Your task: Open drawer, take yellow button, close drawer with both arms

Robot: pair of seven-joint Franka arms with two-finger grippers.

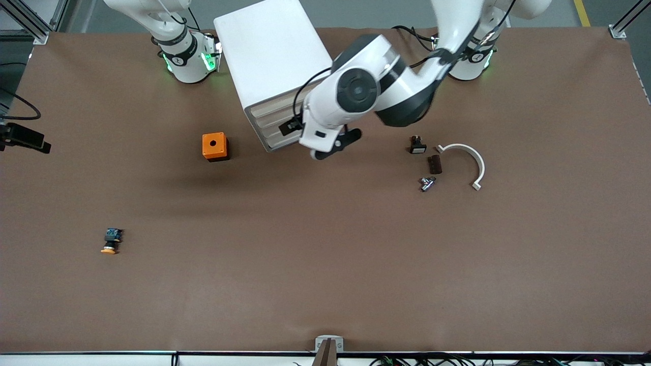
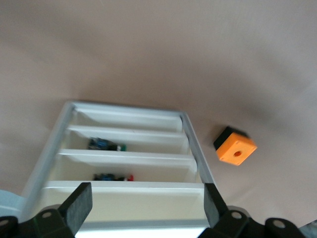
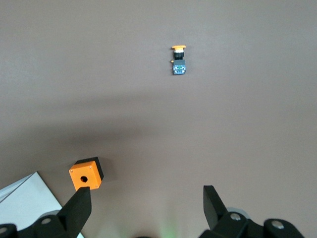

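On the brown counter (image 1: 325, 264), toward the robots' bases, stands a tall white cabinet (image 1: 272, 56) with four shallow drawers facing the front camera. All four fronts sit flush in the left wrist view, so the uppermost drawer (image 2: 143, 198) is shut; small dark parts lie in two of the lower trays.

Over the counter just in front of the cabinet's drawer face hangs the left tool (image 1: 335, 144), its arm reaching in from the base at the left arm's end. Its two black fingers (image 2: 79, 206) are spread wide with nothing between them, flanking the top drawer's front in its own camera.

Up near its base, the right tool (image 3: 143, 210) waits with fingers (image 3: 79, 208) spread apart and empty, looking down at the counter; the front view shows that arm's base and, at the left edge, its fingers.

The button (image 1: 111, 241), orange cap and dark blue-black body, lies on its side on the open counter toward the right arm's end, much nearer the front camera than the cabinet. An orange cube with a hole (image 1: 214, 146) sits beside the cabinet. Toward the left arm's end lie a small black piece with a white face (image 1: 417, 146), a dark brown block (image 1: 435, 164), a small metal part (image 1: 427, 183) and a white curved bracket (image 1: 468, 161).
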